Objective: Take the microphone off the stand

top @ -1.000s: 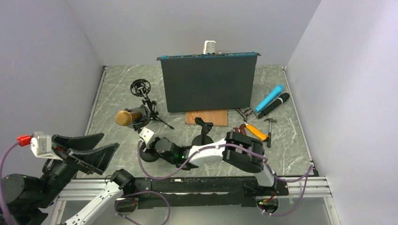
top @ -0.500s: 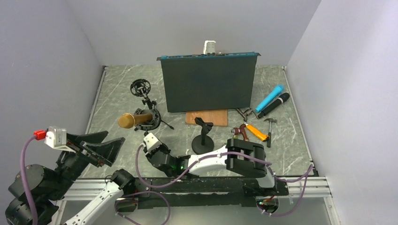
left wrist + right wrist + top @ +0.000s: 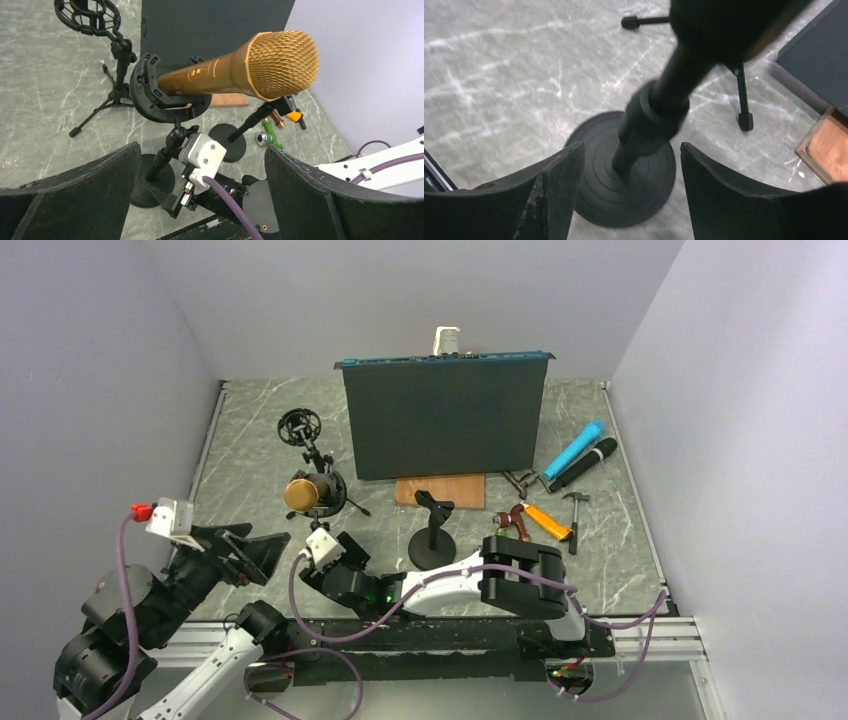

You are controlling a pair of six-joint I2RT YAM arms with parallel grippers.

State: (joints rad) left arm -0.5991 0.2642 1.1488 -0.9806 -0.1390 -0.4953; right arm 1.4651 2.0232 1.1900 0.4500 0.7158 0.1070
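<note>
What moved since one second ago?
The microphone swung on its stand: its head pointed left, now it faces the left end effector, which moved right toward it, open. The right end effector shifted slightly nearer, open around the stand's pole. Screen and tools stayed.

three microphones (image 3: pixel 302 492) (image 3: pixel 575 449) (image 3: pixel 585 464), three stands (image 3: pixel 170 145) (image 3: pixel 300 428) (image 3: pixel 432 540)

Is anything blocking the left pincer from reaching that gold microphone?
Nothing visible. The open left pincer faces the gold microphone head-on across clear air; the right pincer sits lower, around the stand post.
</note>
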